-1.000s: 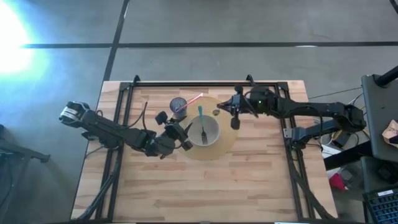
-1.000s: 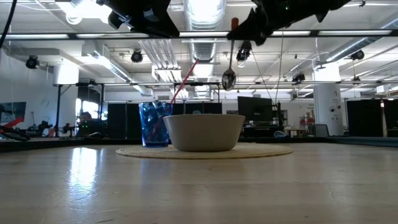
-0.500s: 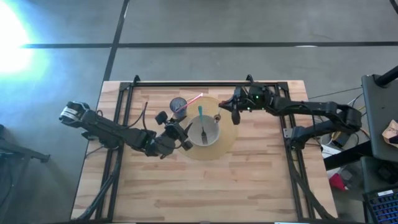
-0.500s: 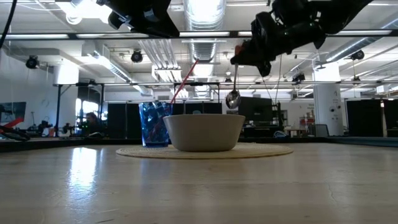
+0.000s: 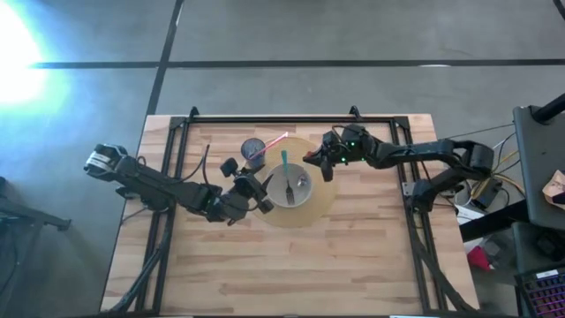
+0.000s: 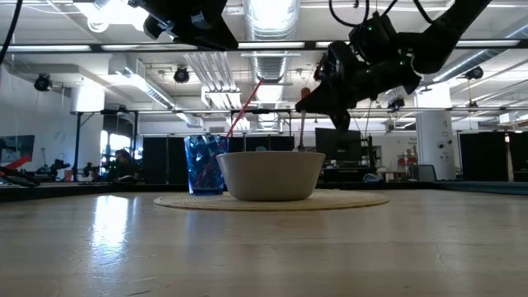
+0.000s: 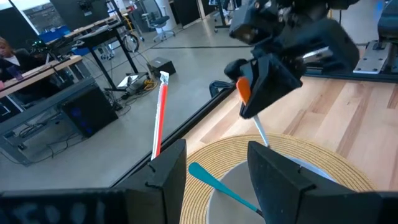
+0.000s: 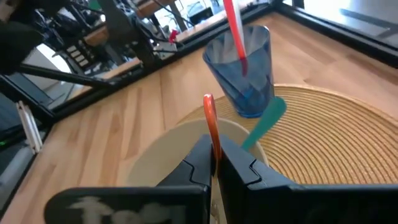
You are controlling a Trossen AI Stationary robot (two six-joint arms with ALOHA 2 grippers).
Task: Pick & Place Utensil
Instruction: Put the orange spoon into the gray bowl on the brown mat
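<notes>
A white bowl (image 5: 290, 189) stands on a round woven mat (image 5: 322, 201). A fork (image 5: 290, 191) with a teal handle lies in it. Behind it stands a blue cup (image 5: 253, 148) with a red straw (image 7: 160, 121). My right gripper (image 5: 319, 165) hovers over the bowl's right rim, shut on a spoon (image 5: 305, 180) with an orange handle. The spoon's metal end is down inside the bowl (image 6: 271, 175). My left gripper (image 5: 258, 191) waits open and high at the bowl's left side. My right gripper pinches the spoon's orange handle (image 8: 211, 124) between its two fingers, a little below the handle's free end (image 8: 208, 98). It comes from the table's right, slanting down. The spoon hangs below the fingers on a slant. Its metal shaft (image 7: 260, 133) runs down behind the bowl's rim.
Black rails (image 5: 265, 119) frame the table's far edge and both sides. Bare wood (image 5: 291, 265) lies on the near side of the mat. The cup and straw stand close to the bowl's far left, between the two arms.
My right gripper has moved toward the table's left and down toward the bowl, staying shut on the spoon. The spoon hung clear in the air right of the bowl. It has since sunk until its metal end dips inside the bowl, and it has tipped to a slant.
</notes>
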